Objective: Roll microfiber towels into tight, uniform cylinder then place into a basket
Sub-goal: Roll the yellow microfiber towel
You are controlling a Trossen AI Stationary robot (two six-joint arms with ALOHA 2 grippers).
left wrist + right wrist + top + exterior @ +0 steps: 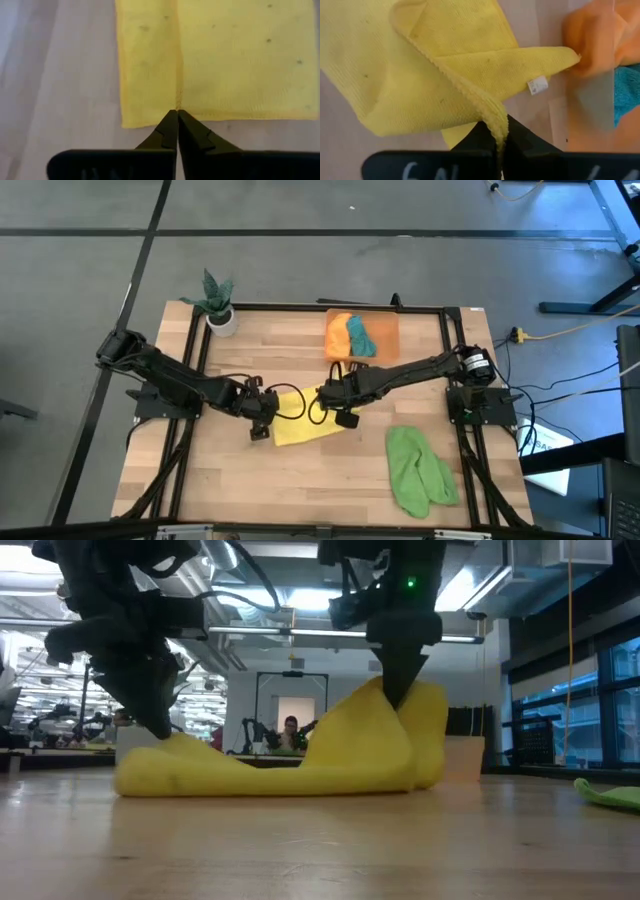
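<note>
Four towels counted: nearest, one light green towel (418, 471) loose at the right front; mid-table, one yellow towel (306, 426); farthest, one orange towel (338, 335) and one teal towel (360, 335) already rolled in the single basket (390, 328). Both grippers are pinching the yellow towel — left gripper (262, 418) pressed together on its left edge, right gripper (335, 396) lifting its right edge. To fold well, in my judgement, the lifted edge should travel level and land square on the pinned edge — no slack.

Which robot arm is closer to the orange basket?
Right. The right end effector pinches the yellow towel just below the basket; the left end effector sits farther left.
</note>
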